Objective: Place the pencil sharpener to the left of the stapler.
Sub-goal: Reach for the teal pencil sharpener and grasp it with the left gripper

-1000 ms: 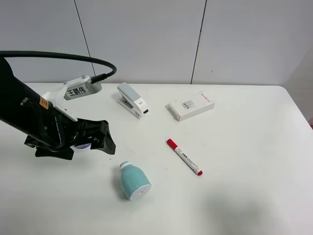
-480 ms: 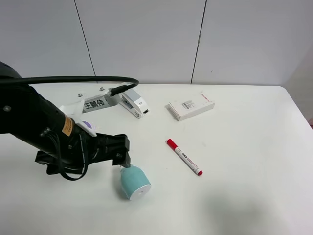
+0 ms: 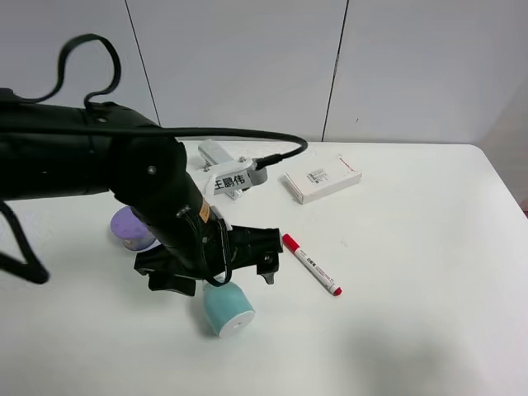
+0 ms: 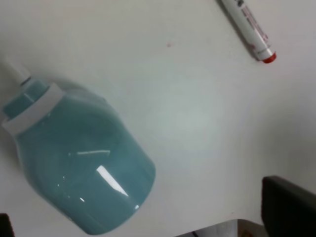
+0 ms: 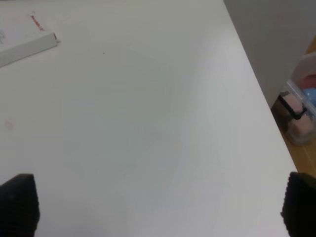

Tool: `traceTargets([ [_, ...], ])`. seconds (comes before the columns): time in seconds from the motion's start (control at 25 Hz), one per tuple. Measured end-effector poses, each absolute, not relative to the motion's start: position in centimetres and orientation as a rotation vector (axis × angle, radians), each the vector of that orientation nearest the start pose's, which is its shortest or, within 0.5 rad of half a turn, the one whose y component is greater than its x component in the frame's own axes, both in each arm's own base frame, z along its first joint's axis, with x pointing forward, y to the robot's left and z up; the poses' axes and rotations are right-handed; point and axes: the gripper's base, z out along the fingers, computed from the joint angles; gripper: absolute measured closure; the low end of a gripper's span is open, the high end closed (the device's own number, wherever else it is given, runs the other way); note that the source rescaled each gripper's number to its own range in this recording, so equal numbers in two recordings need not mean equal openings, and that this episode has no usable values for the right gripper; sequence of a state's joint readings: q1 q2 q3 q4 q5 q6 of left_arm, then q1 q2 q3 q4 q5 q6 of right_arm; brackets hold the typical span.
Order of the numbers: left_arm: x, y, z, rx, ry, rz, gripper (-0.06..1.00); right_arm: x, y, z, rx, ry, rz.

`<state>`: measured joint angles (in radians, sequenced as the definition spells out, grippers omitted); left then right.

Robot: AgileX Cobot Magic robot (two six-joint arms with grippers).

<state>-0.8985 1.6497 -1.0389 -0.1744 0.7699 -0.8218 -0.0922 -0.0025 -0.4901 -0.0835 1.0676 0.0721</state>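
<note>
1. The small teal bottle-shaped plastic pencil sharpener [image 3: 228, 308] lies on its side on the white table [image 3: 412, 330], in the lower centre-left of the high view. Its flat white base faces the lower right, and its neck end is hidden under the black left arm.
2. In the left wrist view, the pencil sharpener [image 4: 74, 168] fills the left half of the frame, with its white-banded neck towards the upper left and bright glints on its rounded belly.
3. The left gripper [image 3: 243, 271] hovers just above the pencil sharpener with its jaws apart and holding nothing. Dark finger parts show only at the lower corners of its wrist view.
4. The right gripper [image 5: 158, 207] also has its jaws wide apart and empty, over bare table.
5. The white and light-grey stapler [image 3: 214, 153] sits in the upper centre-left of the high view, mostly hidden behind the arm and well apart from the pencil sharpener.
6. A red-capped white marker [image 3: 312, 265] lies just right of the left gripper, and a purple round puck [image 3: 130, 228] sits at left.
7. The pencil sharpener looks light, stiff and hollow, with a glossy skin that is probably slippery, and it will likely roll if nudged.
8. The best hold is probably across the widest teal belly, square to its long axis. The tapering shoulder should be avoided, since the pads could slide off it.
</note>
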Motion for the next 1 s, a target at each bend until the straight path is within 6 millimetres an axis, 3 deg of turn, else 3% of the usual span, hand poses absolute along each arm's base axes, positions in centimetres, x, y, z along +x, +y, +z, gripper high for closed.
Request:
traceTargets([
  [0.28, 18.7, -24.8, 19.7, -0.095, 3.09, -0.309, -0.06, -0.6, -0.9, 27.4, 0.213, 2.044, -0.125],
  [0.52, 19.1, -24.8, 19.3, -0.129, 3.076, -0.295, -0.06, -0.6, -0.9, 27.4, 0.213, 2.044, -0.126],
  [1.0, 19.9, -25.7, 16.5, -0.136, 3.08, -0.272, -0.06, -0.6, -0.9, 27.4, 0.213, 2.044, -0.126],
])
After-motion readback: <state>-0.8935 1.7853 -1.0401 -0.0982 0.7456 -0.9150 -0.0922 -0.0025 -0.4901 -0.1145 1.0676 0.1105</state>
